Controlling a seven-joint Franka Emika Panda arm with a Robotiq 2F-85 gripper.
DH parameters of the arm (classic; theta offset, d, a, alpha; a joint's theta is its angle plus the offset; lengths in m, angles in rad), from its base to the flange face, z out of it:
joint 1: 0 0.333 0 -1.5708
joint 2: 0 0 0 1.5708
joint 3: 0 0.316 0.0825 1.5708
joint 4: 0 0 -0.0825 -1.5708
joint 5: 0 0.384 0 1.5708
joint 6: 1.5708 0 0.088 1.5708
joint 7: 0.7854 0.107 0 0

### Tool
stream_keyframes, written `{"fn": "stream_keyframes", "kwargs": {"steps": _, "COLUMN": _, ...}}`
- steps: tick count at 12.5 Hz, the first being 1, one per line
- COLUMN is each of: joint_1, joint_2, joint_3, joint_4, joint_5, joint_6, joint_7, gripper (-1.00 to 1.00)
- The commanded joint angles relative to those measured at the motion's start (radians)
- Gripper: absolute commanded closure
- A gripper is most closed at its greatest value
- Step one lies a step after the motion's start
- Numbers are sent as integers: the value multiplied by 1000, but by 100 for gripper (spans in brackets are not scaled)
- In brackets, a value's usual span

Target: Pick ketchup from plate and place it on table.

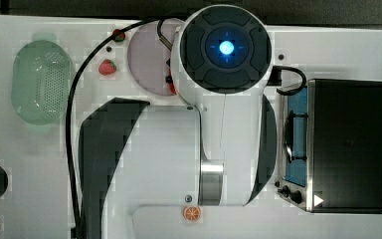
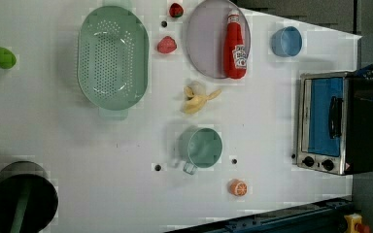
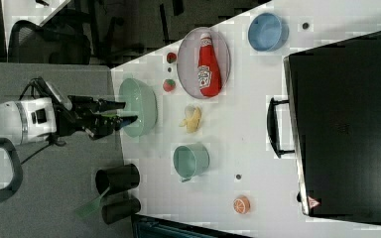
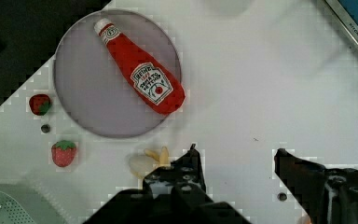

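Well, the plate holds one thing, the ketchup, lying flat on its side. In the left view the bottle lies along the left view's right part of the plate, cap toward the far edge of the surface, its fat end just over the plate's rim. The green perforated basket beside the plate has nothing in it that I can see, and the same goes for the green mug and the small blue cup. A toaster oven stands at the left view's right with its glass door shut.

The ketchup is a slim red squeeze bottle with a white cap and a white-and-green label across its wider half; the wrist view shows the label facing up and the cap pointing toward the dark edge of the surface.

Loose on the surface are two strawberries between basket and plate, a peeled banana just beside the plate, an orange slice and a green fruit off by itself. Dark cylinders sit near one corner.

Up above, the arm hangs well clear of everything, and in the right view it reaches in from the right view's left with the end effector pointing toward the surface. Its fingers stand apart with nothing between them, over bare surface near the banana and short of the plate.
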Motion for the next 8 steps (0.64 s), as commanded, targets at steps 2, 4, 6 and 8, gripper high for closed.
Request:
{"fn": "stream_keyframes", "kwargs": {"steps": 2, "joint_1": -79, "joint_2": -180, "joint_3": 54, "joint_4": -123, "joint_5": 2, "joint_6": -128, "joint_7": 27, "gripper": -79}}
{"fn": "stream_keyframes", "kwargs": {"steps": 4, "joint_1": -80, "joint_2": -177, "joint_3": 49, "joint_4": -122, "joint_5": 2, "joint_6": -128, "joint_7": 27, "gripper": -100}}
{"fn": "stream_keyframes", "kwargs": {"steps": 6, "joint_1": -80, "joint_2": -173, "joint_3": 49, "joint_4": -122, "joint_5": 2, "joint_6": -119, "joint_7": 27, "gripper": -100}}
{"fn": "stream_keyframes", "kwargs": {"steps": 8, "joint_1": -79, "joint_2": -150, "joint_3": 54, "joint_4": -122, "joint_5": 2, "joint_6": -82, "joint_7": 17, "gripper": -100}}
